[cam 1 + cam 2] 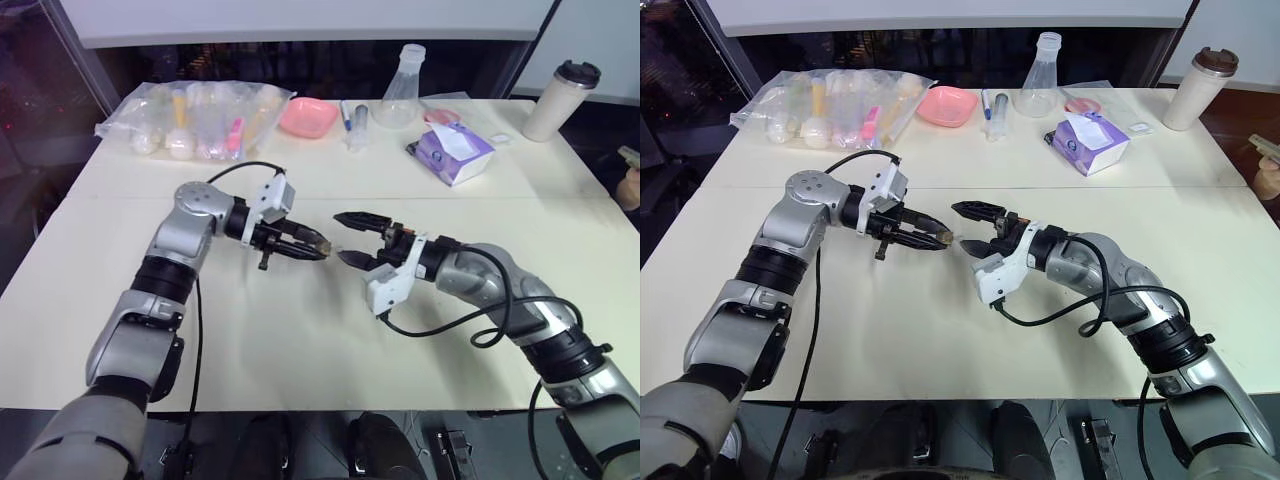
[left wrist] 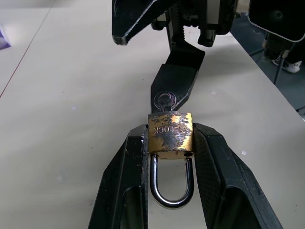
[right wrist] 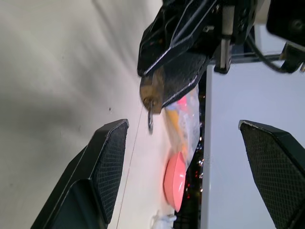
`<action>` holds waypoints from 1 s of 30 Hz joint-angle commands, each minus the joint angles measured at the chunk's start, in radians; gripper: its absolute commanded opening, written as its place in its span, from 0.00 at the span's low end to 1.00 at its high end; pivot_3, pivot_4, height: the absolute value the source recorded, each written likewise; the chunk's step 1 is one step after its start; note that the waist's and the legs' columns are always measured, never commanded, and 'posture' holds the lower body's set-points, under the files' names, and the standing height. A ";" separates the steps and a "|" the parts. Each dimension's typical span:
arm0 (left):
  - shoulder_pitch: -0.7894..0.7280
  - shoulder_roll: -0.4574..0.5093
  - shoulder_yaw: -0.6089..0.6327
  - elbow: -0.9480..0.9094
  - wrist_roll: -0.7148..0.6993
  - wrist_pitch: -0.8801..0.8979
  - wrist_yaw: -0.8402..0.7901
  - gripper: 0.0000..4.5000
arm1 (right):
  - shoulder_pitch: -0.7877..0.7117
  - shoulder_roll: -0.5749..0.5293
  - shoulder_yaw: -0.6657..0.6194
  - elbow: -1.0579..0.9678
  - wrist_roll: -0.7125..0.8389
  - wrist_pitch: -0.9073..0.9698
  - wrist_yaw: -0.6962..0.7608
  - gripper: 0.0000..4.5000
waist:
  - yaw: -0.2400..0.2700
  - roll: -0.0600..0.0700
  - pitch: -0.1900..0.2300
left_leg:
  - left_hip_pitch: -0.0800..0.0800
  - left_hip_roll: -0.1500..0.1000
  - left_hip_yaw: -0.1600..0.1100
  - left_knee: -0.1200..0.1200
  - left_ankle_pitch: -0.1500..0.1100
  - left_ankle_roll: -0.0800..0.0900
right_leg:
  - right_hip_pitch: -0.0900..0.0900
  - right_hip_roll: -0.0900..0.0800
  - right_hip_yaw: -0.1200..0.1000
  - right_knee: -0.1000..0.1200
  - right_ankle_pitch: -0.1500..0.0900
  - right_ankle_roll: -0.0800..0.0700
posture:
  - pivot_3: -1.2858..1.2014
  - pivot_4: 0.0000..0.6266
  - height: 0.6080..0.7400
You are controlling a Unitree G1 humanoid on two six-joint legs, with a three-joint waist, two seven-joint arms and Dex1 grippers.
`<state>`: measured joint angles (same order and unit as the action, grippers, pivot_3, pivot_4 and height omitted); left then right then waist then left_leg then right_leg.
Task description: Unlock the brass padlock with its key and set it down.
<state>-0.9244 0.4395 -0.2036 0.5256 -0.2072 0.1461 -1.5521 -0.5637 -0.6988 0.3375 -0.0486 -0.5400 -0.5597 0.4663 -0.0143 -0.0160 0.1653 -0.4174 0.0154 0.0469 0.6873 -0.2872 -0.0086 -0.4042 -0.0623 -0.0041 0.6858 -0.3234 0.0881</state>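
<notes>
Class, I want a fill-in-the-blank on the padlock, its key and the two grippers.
1. The padlock is held by the ____ gripper.
2. The key sits in the padlock's ____.
3. The right gripper is ____.
4. The shackle looks ____.

Missing words: left; keyhole; open; closed

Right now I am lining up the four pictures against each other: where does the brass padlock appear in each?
Left eye view: brass padlock at the left gripper's tips, mid-table.
Right eye view: same spot, facing the open right gripper.
Left wrist view: centre, clamped between the fingers, key in its end.
Right wrist view: upper middle, key hanging.
Shared landmark: the pink dish, in all but the left wrist view.
</notes>
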 commanded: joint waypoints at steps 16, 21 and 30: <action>-0.030 -0.006 0.004 -0.022 -0.022 -0.031 -0.043 0.16 | -0.066 0.028 -0.012 0.054 0.035 -0.131 0.048 0.00 | 0.000 0.000 0.000 | 0.000 0.000 0.000 0.001 0.000 0.000 | 0.000 0.000 0.000 0.000 0.000 0.000 | 0.52 0.24 0.81; -0.025 -0.001 0.003 -0.028 -0.025 -0.027 -0.047 0.16 | -0.069 0.027 -0.015 0.061 0.036 -0.145 0.050 0.00 | 0.000 0.000 0.000 | 0.000 0.000 0.000 0.001 0.000 0.000 | 0.000 0.000 0.000 0.000 0.000 0.000 | 0.52 0.24 0.81; -0.008 0.025 0.003 -0.068 -0.048 0.007 -0.060 0.53 | -0.081 0.030 -0.015 0.080 0.040 -0.151 0.056 0.00 | -0.001 0.000 0.000 | 0.000 0.000 0.000 0.001 0.000 0.000 | 0.000 0.000 0.000 0.000 0.000 0.000 | 0.52 0.24 0.81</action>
<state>-0.9346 0.4500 -0.2043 0.4958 -0.2436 0.1460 -1.5988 -0.6143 -0.6713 0.3532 0.0372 -0.5259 -0.7045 0.5299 -0.0149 -0.0158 0.1652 -0.4175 0.0158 0.0469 0.6887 -0.2872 -0.0086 -0.4039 -0.0626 -0.0040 0.6863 -0.3234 0.0881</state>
